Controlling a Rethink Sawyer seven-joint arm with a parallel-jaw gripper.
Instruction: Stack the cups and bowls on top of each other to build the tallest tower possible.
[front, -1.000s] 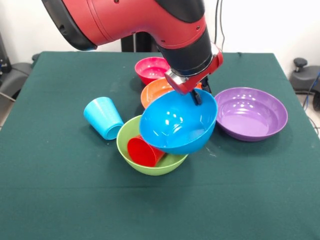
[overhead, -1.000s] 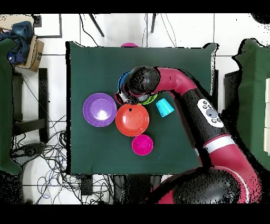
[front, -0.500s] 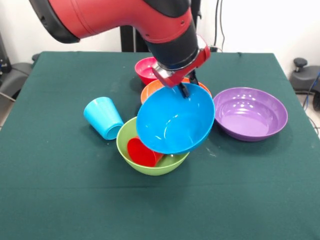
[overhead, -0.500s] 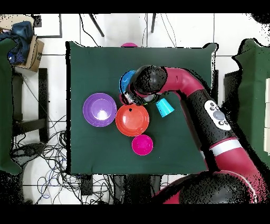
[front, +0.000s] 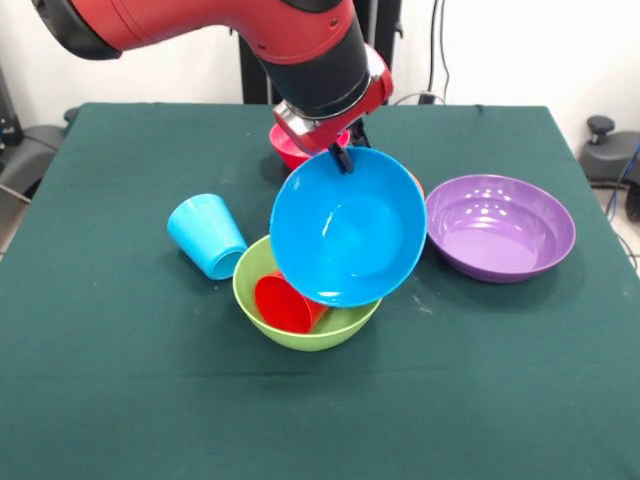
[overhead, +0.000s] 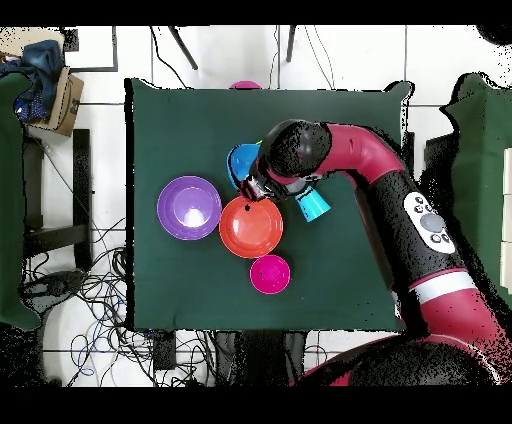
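My gripper (front: 342, 158) is shut on the far rim of the blue bowl (front: 348, 225), which hangs steeply tilted with its opening facing the front camera. The blue bowl's lower edge overlaps the lime green bowl (front: 300, 338), where a red cup (front: 288, 303) lies on its side. A light blue cup (front: 205, 235) lies tipped over just left of the green bowl. From overhead the gripper (overhead: 255, 188) sits at the blue bowl (overhead: 240, 162), and the arm hides the green bowl.
A purple bowl (front: 500, 227) stands upright at the right. The small pink-red bowl (front: 290, 150) sits behind the arm. Overhead, the orange bowl (overhead: 251, 227) lies between the purple bowl (overhead: 189, 208) and the pink bowl (overhead: 270, 274); the light blue cup (overhead: 313, 203) is beside the arm.
The arm has swung to the left in the front view and lifted slightly, carrying the blue bowl, which now tilts more steeply. The other bowls and cups have not moved.
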